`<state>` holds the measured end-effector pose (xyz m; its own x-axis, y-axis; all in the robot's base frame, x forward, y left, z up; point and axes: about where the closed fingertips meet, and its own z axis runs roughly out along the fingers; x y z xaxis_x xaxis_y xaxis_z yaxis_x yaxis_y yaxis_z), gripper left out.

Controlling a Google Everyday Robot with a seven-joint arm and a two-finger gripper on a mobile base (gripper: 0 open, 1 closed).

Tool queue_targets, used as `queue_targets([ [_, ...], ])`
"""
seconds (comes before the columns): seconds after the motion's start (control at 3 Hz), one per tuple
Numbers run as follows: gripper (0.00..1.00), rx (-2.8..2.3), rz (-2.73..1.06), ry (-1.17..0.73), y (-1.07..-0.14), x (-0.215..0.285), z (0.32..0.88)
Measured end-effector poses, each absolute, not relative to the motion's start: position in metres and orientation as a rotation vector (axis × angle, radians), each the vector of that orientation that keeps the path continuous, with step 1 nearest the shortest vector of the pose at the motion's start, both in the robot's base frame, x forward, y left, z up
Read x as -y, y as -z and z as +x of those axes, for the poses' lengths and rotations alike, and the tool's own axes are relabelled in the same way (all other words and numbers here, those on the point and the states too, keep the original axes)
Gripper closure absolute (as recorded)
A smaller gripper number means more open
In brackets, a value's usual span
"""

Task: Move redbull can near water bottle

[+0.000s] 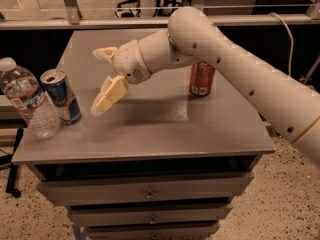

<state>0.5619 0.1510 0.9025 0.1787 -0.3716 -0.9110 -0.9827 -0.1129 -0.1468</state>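
The redbull can point(61, 96) stands upright near the left edge of the grey table point(150, 129), right beside the water bottle point(27, 103), which stands at the table's front left corner. My gripper point(101, 79) hangs above the table to the right of the can, apart from it. It is open and empty, one finger point(109, 94) pointing down-left and the other point(104, 53) up behind it.
An orange-red soda can point(202, 78) stands on the right half of the table, partly behind my arm. The table has drawers point(147, 194) below. A railing and a cable run behind it.
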Motion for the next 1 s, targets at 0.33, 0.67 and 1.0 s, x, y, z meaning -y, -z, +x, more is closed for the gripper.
queue_targets([
  [0.33, 0.0, -1.395, -1.549, -0.801, -0.911, -0.104, 0.587],
  [0.67, 0.0, -1.486, -1.453, -0.604, -0.932, -0.036, 0.61],
  [1.0, 0.0, -1.486, -1.453, -0.604, -0.932, -0.036, 0.61],
])
